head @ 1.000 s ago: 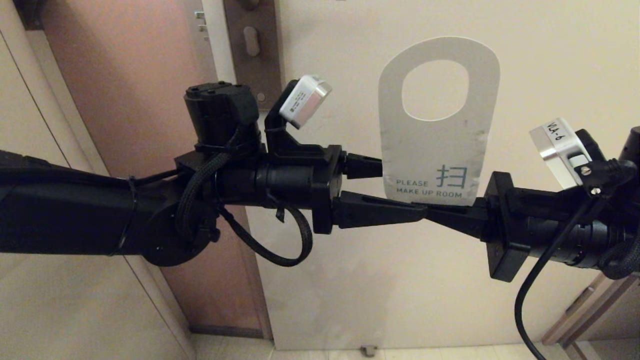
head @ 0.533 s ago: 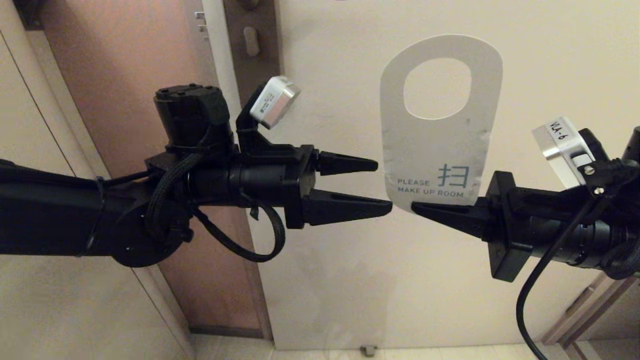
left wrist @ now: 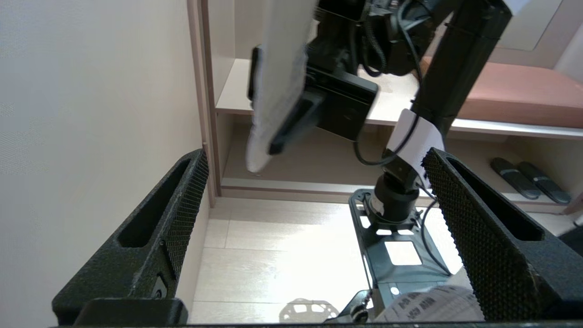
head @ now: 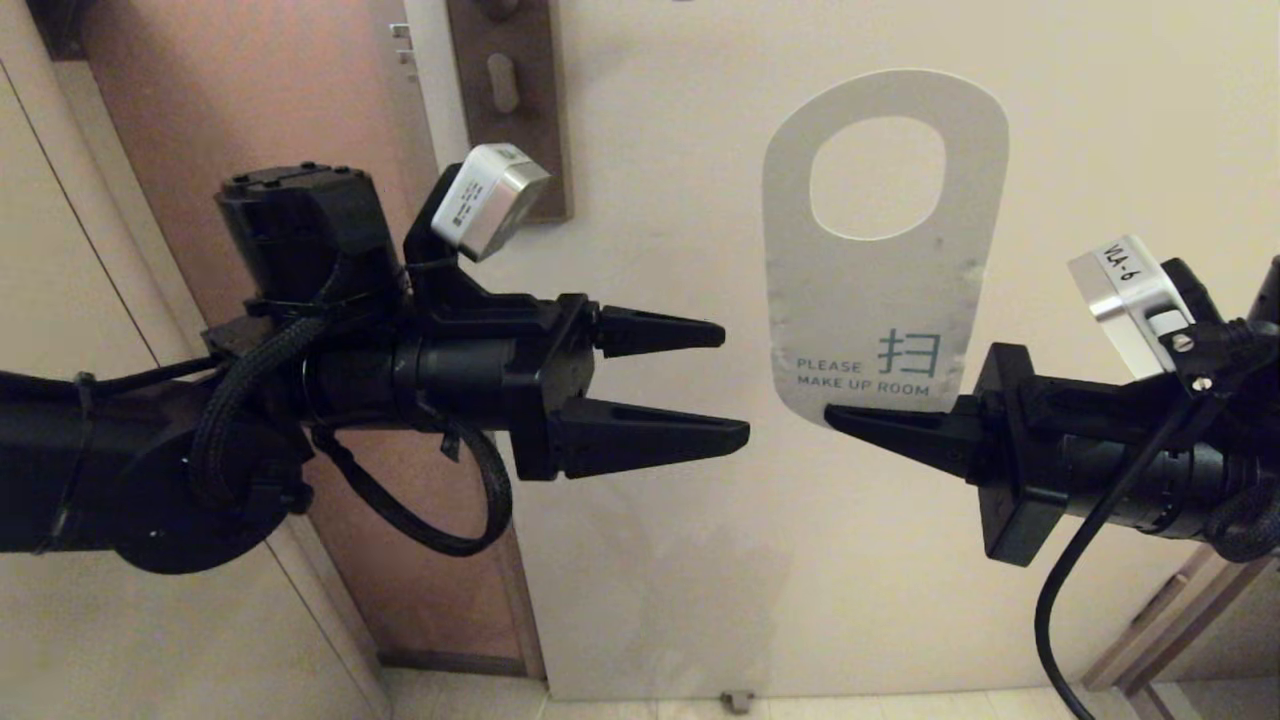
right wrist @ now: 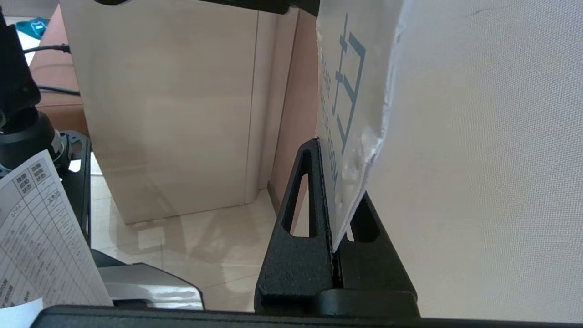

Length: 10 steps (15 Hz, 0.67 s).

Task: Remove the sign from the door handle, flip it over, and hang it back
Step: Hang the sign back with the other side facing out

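Note:
The sign (head: 885, 300) stands upright in front of the door, its white "PLEASE MAKE UP ROOM" face toward me, oval hole at the top. My right gripper (head: 835, 415) is shut on its bottom edge; the right wrist view shows the sign (right wrist: 353, 114) pinched between the fingers (right wrist: 296, 228). My left gripper (head: 735, 385) is open and empty, a short way left of the sign. In the left wrist view the sign (left wrist: 275, 86) shows edge-on beyond the open fingers (left wrist: 182, 205). Only the brown backplate (head: 510, 100) with its oval thumb-turn knob shows at the top; the door handle's lever is out of view.
The cream door (head: 1100, 120) is close behind the sign. The door's edge with small silver latch bolts (head: 402, 50) is at the top left, a pinkish wall (head: 250, 130) beyond it. A low shelf with slippers (left wrist: 528, 180) and the tiled floor (left wrist: 282, 255) lie below.
My left gripper has let go of the sign, opened, and drawn back to the left. The right gripper keeps holding the sign, which has hardly moved.

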Tool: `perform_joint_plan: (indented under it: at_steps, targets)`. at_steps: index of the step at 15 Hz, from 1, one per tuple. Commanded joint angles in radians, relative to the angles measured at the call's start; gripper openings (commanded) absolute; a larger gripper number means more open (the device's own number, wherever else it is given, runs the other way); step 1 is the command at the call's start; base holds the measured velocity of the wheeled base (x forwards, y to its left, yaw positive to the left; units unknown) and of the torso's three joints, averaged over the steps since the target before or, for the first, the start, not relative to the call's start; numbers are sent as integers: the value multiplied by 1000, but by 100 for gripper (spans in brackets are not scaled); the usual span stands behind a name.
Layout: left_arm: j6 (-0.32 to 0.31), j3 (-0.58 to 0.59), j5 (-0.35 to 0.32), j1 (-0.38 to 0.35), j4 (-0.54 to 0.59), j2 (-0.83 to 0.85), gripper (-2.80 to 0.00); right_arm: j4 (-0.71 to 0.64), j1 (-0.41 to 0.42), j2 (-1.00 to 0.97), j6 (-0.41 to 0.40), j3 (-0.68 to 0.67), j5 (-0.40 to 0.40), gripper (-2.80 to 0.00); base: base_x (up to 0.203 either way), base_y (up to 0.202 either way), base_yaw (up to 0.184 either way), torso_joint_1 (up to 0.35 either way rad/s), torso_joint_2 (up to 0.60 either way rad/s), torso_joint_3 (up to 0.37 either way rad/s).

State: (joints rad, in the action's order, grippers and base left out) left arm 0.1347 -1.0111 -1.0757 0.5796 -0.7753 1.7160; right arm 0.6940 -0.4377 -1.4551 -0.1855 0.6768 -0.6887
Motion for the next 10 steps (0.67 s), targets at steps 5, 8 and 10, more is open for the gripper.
perform_joint_plan:
  at_steps: [5,8,10]
  targets:
    - [-6,34,-6,0,-6,-61,-280,4,-1,4,-2,-2,-3,-280,0,0,0,0,0,0]
    - [-3,72,-3,0,-6,-103,-280,4,-1,16,-2,-18,19,-280,0,0,0,0,0,0]
    - [-3,108,0,-1,-5,-134,-280,5,-1,21,-2,-26,23,-280,0,0,0,0,0,0]
